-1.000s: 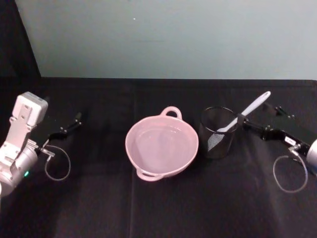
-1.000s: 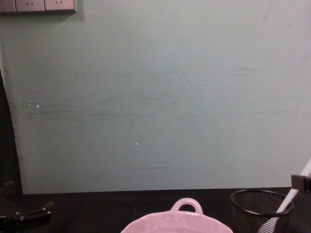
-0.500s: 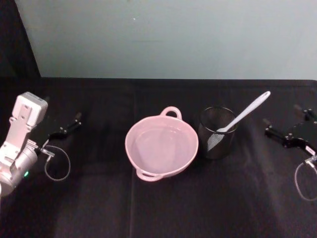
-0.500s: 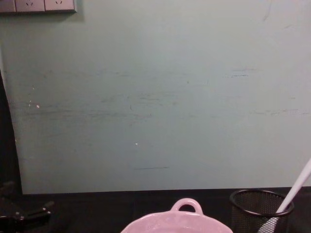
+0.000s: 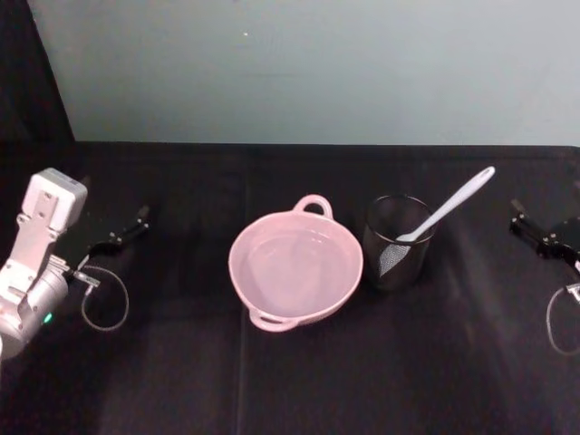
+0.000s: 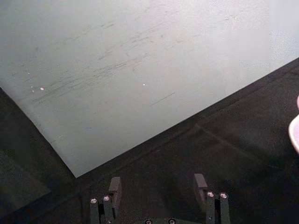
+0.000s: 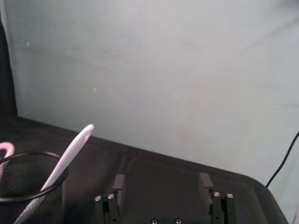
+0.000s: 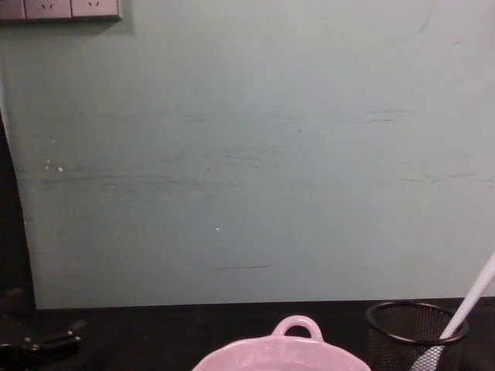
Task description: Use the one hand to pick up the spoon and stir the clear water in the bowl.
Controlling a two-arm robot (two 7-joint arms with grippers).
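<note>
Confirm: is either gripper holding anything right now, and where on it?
Nothing is held. The right gripper is open, apart from the spoon, which leans in the mesh cup. The left gripper is open too.

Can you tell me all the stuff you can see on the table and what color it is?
bowl: one, pale pink, middle of the table, clear water inside.
wire-mesh cup: one, black, just right of the bowl.
spoon: one, white, standing in the wire-mesh cup, handle leaning up to the right.
tablecloth: one, black, covers the table.
wall: one, pale green, behind the table.
left gripper: one, black, open, empty, over the left side of the table.
right gripper: one, black, open, empty, at the right edge, apart from the spoon.
</note>
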